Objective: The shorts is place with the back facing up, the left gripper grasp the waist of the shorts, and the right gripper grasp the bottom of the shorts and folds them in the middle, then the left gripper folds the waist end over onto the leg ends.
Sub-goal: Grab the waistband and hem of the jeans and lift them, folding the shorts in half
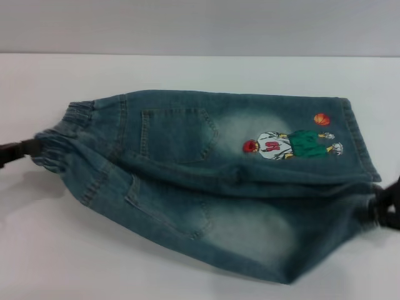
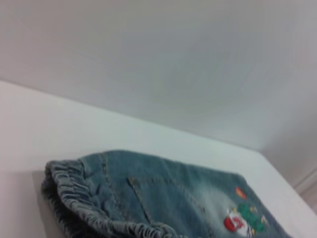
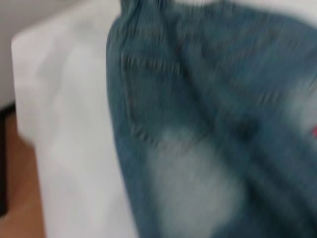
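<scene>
One shorts (image 1: 206, 181), two pockets, two hands.

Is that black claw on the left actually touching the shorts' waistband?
Touching. In the head view, the left tool meets the gathered waistband of the shorts with no gap between them.

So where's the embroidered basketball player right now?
In the head view, the embroidered player sits on the shorts' far leg, toward the right, near the hem.

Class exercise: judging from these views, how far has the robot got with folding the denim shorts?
Done: the shorts lie back up, the left pincer at the waist, the right pincer at the bottom of the shorts. In hand: the lengthwise fold, the legs only part overlapped. Left: bringing the waist over the leg ends.
</scene>
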Controlling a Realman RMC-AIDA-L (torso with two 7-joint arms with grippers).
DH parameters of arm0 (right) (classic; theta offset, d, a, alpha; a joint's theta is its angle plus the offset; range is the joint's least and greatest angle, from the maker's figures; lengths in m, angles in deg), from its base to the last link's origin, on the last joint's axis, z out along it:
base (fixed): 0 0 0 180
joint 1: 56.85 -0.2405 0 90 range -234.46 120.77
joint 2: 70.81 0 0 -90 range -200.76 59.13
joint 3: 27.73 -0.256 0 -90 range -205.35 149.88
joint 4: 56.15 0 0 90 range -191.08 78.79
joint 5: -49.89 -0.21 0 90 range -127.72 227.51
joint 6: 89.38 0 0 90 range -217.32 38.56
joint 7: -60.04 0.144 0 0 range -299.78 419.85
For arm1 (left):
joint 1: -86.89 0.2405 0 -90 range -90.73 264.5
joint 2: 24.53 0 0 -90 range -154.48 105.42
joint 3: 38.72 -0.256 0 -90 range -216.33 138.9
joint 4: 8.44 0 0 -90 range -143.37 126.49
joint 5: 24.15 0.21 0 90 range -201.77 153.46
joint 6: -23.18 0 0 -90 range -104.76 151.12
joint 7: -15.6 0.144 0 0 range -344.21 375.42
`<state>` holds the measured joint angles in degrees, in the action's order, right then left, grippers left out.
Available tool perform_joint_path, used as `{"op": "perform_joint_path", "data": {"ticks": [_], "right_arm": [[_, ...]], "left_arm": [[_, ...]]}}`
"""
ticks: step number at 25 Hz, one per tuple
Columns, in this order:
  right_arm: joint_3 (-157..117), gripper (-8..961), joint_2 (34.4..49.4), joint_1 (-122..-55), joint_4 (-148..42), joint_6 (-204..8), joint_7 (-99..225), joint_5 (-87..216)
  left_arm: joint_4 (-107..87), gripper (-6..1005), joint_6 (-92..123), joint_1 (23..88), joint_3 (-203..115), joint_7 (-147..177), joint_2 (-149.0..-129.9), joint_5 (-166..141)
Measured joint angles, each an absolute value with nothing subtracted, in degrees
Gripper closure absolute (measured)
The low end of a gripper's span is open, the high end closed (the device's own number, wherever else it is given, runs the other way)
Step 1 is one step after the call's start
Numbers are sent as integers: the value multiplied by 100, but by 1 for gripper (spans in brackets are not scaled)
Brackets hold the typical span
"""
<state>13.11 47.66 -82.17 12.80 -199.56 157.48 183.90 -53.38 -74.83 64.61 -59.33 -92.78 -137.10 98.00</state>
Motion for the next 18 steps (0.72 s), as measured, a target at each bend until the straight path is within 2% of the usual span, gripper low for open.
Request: {"op": "perform_joint_path", "data": {"ticks": [8, 18], "right_arm": [[429, 954, 4776, -7821, 1263, -19850, 14952, 16923], [214, 955, 4791, -7650, 990, -19141, 14718, 16379]], "left_arm": [[-5345, 965, -7568, 6718, -5637, -9249, -13539, 9332], [-5334, 966, -7531, 6729, -5620, -9238, -13526, 9019]]}}
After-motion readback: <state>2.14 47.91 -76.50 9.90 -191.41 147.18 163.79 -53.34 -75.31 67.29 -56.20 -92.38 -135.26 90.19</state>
